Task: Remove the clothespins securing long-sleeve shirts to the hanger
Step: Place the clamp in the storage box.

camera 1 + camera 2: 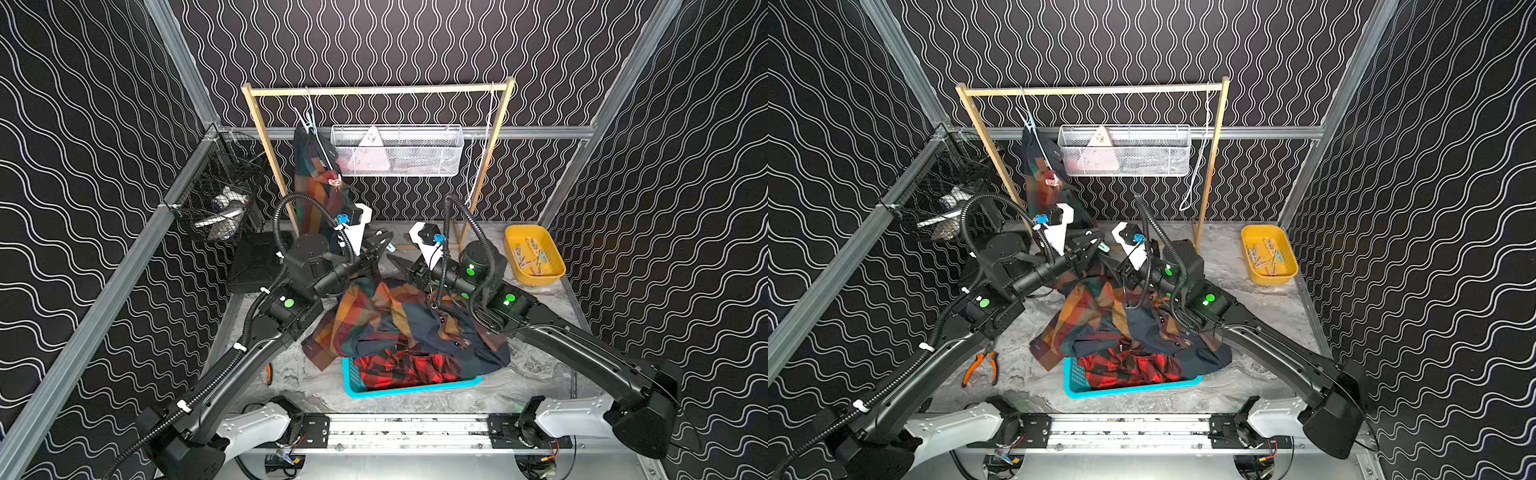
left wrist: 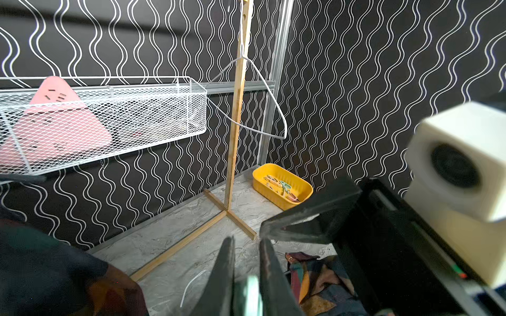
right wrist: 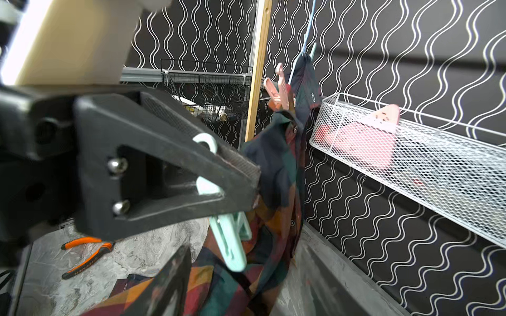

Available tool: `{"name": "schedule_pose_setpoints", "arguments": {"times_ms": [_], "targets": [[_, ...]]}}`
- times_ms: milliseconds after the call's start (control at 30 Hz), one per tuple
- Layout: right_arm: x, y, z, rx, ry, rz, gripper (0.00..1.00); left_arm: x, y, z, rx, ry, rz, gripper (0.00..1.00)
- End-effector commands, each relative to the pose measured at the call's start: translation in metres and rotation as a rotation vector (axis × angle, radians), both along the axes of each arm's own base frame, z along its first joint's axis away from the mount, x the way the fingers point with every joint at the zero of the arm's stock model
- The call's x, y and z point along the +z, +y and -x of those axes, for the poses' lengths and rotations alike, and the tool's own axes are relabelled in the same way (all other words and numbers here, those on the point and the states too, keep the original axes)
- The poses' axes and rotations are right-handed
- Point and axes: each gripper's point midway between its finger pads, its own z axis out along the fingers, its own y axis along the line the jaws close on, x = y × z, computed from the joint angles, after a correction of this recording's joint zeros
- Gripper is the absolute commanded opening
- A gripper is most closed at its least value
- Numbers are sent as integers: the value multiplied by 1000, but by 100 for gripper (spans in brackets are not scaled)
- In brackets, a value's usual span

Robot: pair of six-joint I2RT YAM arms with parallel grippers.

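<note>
A check long-sleeve shirt hangs from a hanger on the left of the wooden rack. A pink clothespin is clipped on it, and a teal one sits higher up. My left gripper is shut on a mint clothespin, low beside that shirt. My right gripper faces it at close range, open and empty; both of its fingers show in its wrist view. Another check shirt lies heaped over a red-and-black one.
A blue basket holds the heaped shirts at the front. A yellow tray at the back right holds several clothespins. A bare white hanger hangs at the rack's right. Also here: a white mesh basket, a black wire basket, and orange pliers.
</note>
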Motion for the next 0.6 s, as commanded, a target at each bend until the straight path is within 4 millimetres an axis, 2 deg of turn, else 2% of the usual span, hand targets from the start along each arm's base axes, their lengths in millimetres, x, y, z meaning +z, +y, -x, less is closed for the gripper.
{"name": "schedule_pose_setpoints", "arguments": {"times_ms": [0, 100, 233, 300, 500, 567], "targets": [[14, 8, -1, 21, -50, -23, 63, 9, 0, 0, -1, -23, 21, 0], [12, 12, -5, 21, -51, -23, 62, 9, -2, 0, -12, -19, 21, 0], [11, 18, -8, 35, -47, -20, 55, 5, -4, -1, -21, -9, 19, 0], [12, 21, -9, 39, -49, -20, 45, 4, -6, -1, -28, -7, 20, 0], [12, 23, -12, 37, -46, -19, 0, 1, -6, 0, -34, -5, -6, 0], [13, 21, -12, 28, -43, -22, 0, -1, -6, 0, -32, -9, -22, 2]]}}
